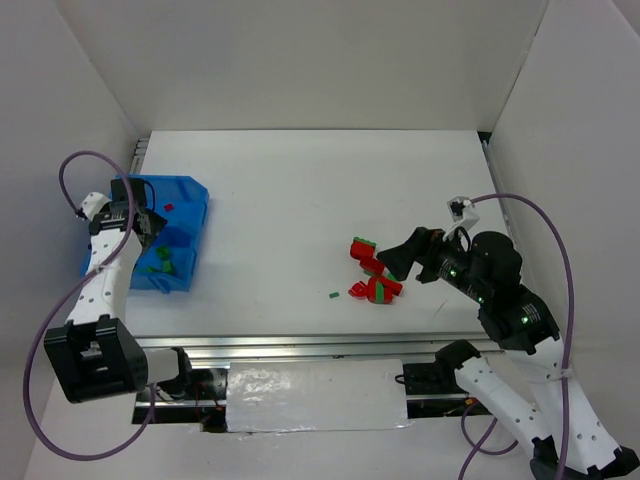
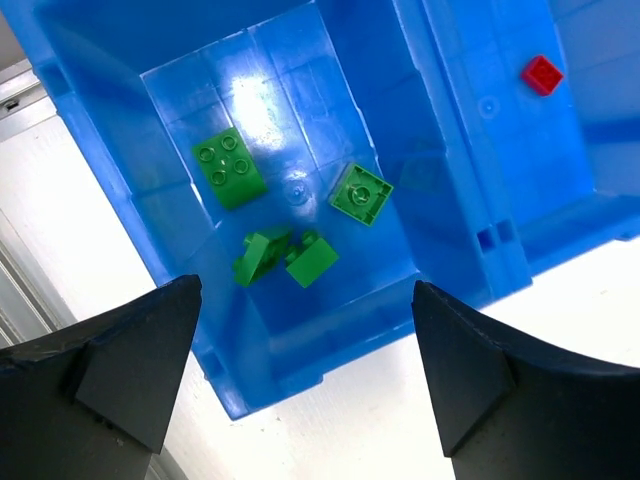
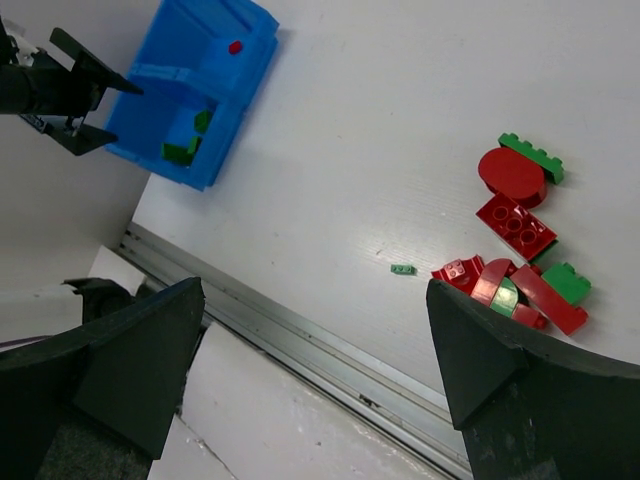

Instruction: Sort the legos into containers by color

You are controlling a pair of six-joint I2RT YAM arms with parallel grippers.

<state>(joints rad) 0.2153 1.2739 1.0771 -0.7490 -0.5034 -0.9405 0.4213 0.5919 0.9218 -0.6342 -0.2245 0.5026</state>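
White table seen from above, with two robot arms mounted at its near edge. Nearest, on the right half, one tiny green brick lies alone on the table. Just beyond it, to the right, sits a loose heap of red and green legos. The right gripper hangs just beside the heap's right side, fingers spread apart and holding nothing. At the left stands the blue bin, split by a middle wall. The left gripper hovers over it, jaws wide and empty. The near compartment holds four green bricks. The far compartment holds one red brick.
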